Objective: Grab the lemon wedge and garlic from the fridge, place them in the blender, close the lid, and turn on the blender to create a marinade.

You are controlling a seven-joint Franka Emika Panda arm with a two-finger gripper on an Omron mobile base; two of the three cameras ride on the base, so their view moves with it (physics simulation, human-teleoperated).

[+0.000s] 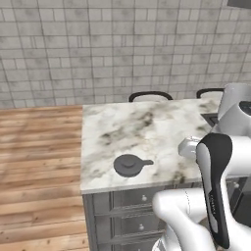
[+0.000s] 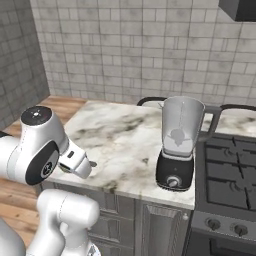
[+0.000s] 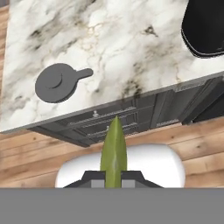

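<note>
On the white-and-grey marbled counter (image 1: 147, 127) the dark grey lid (image 1: 130, 164) lies flat near the front edge, tab pointing toward the stove side; also seen in the hand view (image 3: 57, 82). Counter sits on dark grey drawer cabinets (image 1: 127, 215) with small knobs. Blender (image 2: 178, 145) stands upright at the counter's right end, just beside the black gas stove (image 2: 225, 175); clear jar uncovered, black base with front knob. Blender and lid are well apart. Grey tile wall (image 2: 125, 50) behind, wood plank floor (image 1: 34, 162) to the left. Two dark chair backs (image 1: 150, 94) show past the counter's far edge. Gripper (image 3: 113, 173) hangs in front of the counter over the floor, jaws nearly together, pinching a yellow-green lemon wedge (image 3: 113, 151) seen edge-on.
</note>
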